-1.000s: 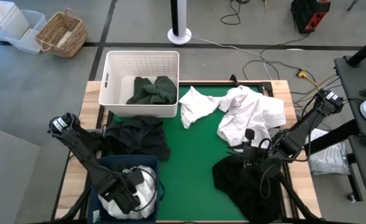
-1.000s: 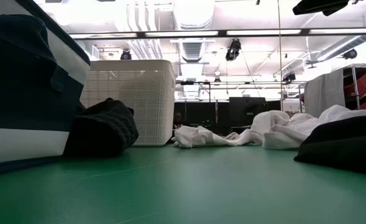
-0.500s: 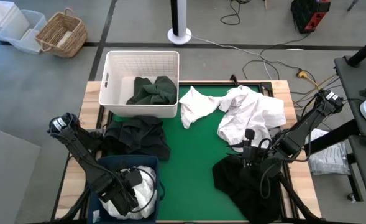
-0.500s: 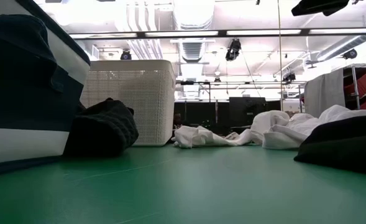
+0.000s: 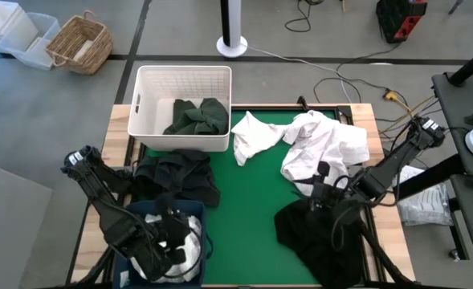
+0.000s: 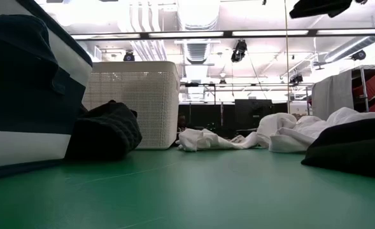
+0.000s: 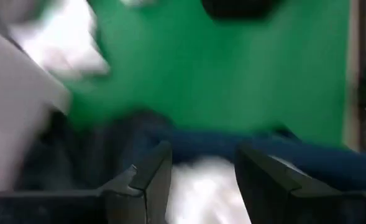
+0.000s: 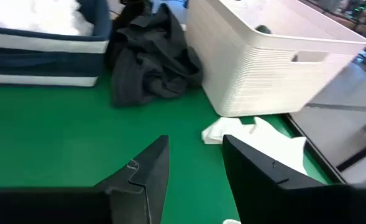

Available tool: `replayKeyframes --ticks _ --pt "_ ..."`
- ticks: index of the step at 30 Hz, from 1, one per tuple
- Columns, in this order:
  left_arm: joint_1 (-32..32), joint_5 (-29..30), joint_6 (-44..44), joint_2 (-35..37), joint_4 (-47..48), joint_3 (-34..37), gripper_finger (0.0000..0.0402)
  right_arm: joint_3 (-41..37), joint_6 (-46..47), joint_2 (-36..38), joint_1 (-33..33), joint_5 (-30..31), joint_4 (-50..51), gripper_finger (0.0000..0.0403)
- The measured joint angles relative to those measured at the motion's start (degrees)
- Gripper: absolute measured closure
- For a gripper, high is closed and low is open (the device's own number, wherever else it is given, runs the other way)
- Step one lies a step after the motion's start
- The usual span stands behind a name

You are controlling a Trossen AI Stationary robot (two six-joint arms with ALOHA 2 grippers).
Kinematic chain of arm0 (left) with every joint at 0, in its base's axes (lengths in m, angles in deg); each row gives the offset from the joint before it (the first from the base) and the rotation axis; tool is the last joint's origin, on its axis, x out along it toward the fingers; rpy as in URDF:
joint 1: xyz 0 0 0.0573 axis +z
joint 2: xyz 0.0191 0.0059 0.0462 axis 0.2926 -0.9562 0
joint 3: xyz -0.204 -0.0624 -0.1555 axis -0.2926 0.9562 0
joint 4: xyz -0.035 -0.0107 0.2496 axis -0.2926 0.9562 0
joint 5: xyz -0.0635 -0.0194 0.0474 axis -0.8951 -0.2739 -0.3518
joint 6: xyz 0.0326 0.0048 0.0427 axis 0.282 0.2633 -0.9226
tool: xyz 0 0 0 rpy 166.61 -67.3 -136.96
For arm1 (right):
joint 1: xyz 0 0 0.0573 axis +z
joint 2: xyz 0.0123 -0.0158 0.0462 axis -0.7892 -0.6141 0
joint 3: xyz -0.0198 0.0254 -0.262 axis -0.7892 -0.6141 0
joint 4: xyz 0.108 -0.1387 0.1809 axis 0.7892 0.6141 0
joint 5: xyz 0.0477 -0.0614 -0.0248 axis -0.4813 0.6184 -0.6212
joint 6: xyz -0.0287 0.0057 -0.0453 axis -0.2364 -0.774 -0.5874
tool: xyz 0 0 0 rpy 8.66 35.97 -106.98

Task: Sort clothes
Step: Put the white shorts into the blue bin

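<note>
**Both grippers empty over a half-sorted table**

Left gripper (image 7: pixel 198 180): two dark, angular fingers spread apart with nothing between them, hanging over the navy blue fabric bin (image 5: pixel 144 210) at about 7 o'clock on the table. Inside the bin, crumpled white clothes (image 5: pixel 186 241), soft and bunched. Bin rim seen in the left wrist view as a blue band, though blurred.

Right gripper (image 8: pixel 192 165): same dark, hard-edged fingers, parted, holding nothing, poised near 4 o'clock above the black garment (image 5: pixel 320 237), a limp, matte heap lying at about 5 o'clock on the green mat (image 5: pixel 252 193).

Just beyond that gripper, toward 2 o'clock, a rumpled pile of white garments (image 5: pixel 320 148), thin and creased, trailing across to a smaller white piece (image 5: pixel 252 136) near 12 o'clock.

At 11 o'clock, the white plastic lattice basket (image 5: pixel 184 80): rectangular, rigid, fine ribbed walls with a slot handle. Dark green clothes (image 5: pixel 197 118) folded loosely inside.

Between basket and bin, at about 9 o'clock, a dark grey-black garment (image 5: pixel 176 177) slumped on the mat, touching the bin's side.

No readable brand, label or writing anywhere.

Off the table on the floor, past 10 o'clock, a woven wicker basket (image 5: pixel 79 44).
</note>
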State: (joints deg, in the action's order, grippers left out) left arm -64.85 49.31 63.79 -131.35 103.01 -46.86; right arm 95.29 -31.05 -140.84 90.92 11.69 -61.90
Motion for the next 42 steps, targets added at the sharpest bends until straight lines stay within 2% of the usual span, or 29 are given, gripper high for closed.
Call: replayKeyframes --ticks 4,8,16,23,27,32,37,42 --pt "0.8 10.2 -6.5 0.0 -0.5 0.4 0.0248 0.0 0.0 0.0 -3.9 -1.3 0.0 0.0266" --pt "2.5 12.9 -9.3 0.0 -1.5 1.2 0.0249 0.1 -0.5 0.0 -7.8 -4.3 0.3 0.0262" --pt "6.2 11.5 -17.9 0.0 -12.0 8.9 0.0249 0.1 -0.4 0.0 -13.4 -6.8 3.0 0.0248" --pt "8.8 11.4 -18.3 0.0 -18.2 16.7 0.0249 0.1 2.1 0.0 -16.7 -9.0 5.9 0.0241" --pt "10.3 12.0 -19.2 0.0 -20.5 18.8 0.0249 0.1 5.0 0.0 -19.6 -10.5 5.9 0.0242" --pt "11.6 12.1 -27.7 0.9 -28.8 20.3 0.0249 0.1 5.9 -0.1 -25.6 -18.1 5.9 0.0241" --pt "11.7 9.5 -38.3 2.8 -38.6 22.2 0.0249 0.1 -1.6 -0.3 -29.3 -23.5 6.2 0.0231" --pt "11.5 6.9 -39.7 5.9 -42.8 25.0 0.0249 0.2 -7.4 -0.3 -29.3 -27.2 7.7 0.0227"
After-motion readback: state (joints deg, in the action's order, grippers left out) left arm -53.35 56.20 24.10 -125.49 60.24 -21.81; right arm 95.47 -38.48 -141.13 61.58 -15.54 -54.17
